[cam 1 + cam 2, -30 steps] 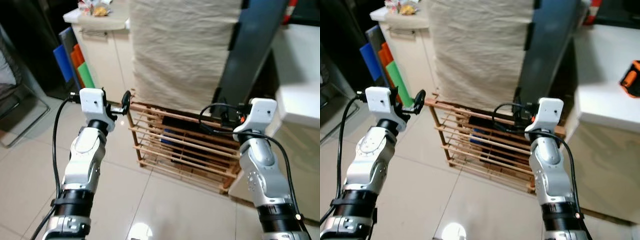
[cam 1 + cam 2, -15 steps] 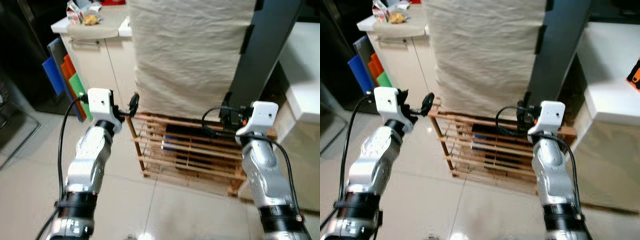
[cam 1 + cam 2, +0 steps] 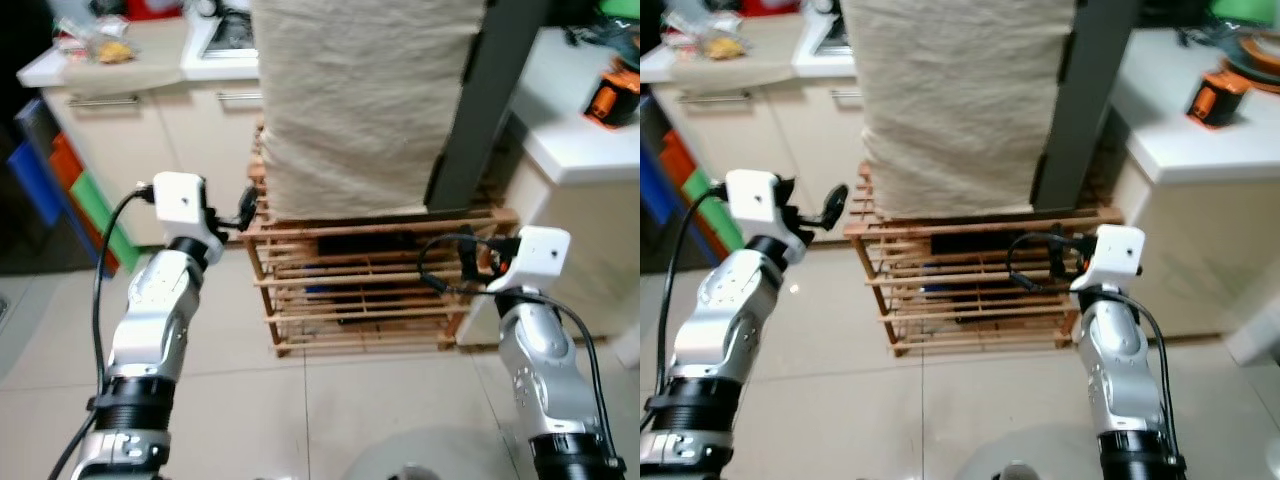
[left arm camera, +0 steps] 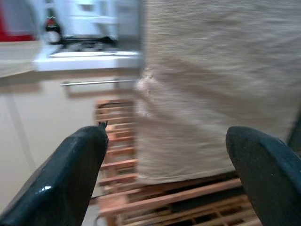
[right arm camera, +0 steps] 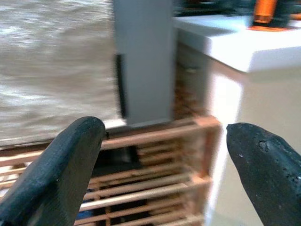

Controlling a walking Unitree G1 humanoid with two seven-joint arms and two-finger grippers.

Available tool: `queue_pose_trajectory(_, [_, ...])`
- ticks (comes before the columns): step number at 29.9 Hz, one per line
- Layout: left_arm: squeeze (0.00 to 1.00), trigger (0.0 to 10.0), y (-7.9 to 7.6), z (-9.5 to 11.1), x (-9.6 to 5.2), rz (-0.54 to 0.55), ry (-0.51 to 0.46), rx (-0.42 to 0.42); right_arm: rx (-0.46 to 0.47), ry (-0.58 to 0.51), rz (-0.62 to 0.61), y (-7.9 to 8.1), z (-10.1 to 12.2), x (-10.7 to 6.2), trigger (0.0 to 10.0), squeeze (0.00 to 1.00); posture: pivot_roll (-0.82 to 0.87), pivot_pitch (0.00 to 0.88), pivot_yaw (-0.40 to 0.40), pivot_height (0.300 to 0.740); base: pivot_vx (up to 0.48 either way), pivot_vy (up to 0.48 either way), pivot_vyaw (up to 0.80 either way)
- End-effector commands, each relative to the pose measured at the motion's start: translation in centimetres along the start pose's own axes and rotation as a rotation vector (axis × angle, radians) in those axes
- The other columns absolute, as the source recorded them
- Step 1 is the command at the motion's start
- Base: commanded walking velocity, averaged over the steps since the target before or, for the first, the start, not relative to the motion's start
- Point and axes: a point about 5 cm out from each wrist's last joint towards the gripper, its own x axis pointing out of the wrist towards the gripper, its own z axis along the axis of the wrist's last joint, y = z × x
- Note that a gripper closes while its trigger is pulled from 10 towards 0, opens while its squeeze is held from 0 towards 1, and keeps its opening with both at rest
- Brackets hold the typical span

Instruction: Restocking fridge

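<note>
left pincer [image 4: 164, 155]: raised forward, fingers spread wide | right pincer [image 5: 164, 160]: raised forward, fingers spread wide

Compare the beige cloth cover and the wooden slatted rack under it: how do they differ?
The beige cloth cover is a soft, creased, solid sheet hanging down; the wooden slatted rack is rigid and open, so dark items show between its slats. The cover is pale beige, the rack reddish-brown. The cover stands tall, while the rack is low and wide on the tiled floor. Both sit straight ahead, between the left gripper and right gripper.

Even indoor light is seen; a dim shadow lies on the floor tiles [image 3: 390, 465] at 6 o'clock; wrist views are blurred.
</note>
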Motion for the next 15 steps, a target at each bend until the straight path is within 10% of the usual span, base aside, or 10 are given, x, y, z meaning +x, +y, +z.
queue_pose_trajectory(1, [0.00, 10.0, -0.7, 0.2, 0.4, -0.035, -0.004, 0.010, -0.001, -0.021, -0.026, -0.5, 0.4, -0.1, 10.0, 0.00, -0.16, 0.000, 0.091, 0.740, 0.000, 0.480, -0.69])
queue_pose_trajectory(15, [0.00, 10.0, -0.9, -0.5, 0.7, -0.046, 0.015, -0.013, -0.021, -0.018, -0.063, -1.9, 0.2, -1.3, 10.0, 0.00, -0.19, 0.000, 0.094, 0.740, 0.000, 0.480, -0.67])
